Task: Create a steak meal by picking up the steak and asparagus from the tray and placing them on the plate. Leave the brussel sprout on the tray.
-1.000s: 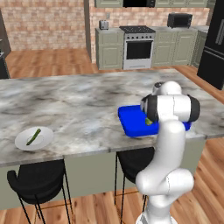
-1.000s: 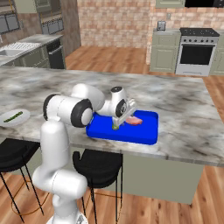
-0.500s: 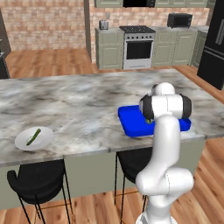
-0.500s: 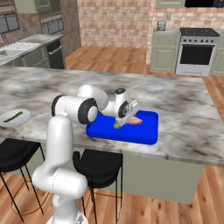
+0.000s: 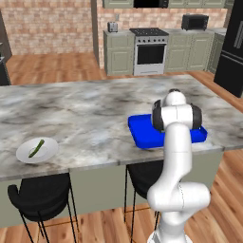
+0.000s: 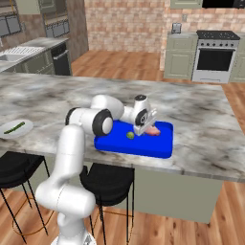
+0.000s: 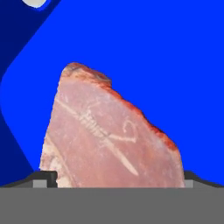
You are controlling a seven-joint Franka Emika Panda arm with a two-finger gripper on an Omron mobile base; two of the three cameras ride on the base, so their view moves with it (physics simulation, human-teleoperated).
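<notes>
steak (image 7: 109,140) lies flat on the blue tray (image 6: 119,146), the tool (image 6: 143,128) low over it, fingers wide apart on either side. closing too high could slip off the thin slab, or nudge it toward the brussel sprout (image 6: 129,135) just beside

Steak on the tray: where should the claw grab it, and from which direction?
Come straight down onto the steak, which lies flat on the blue tray. Pinch across its width, one fingertip on each long edge, probably near the wider end, where the claw already straddles it.
</notes>
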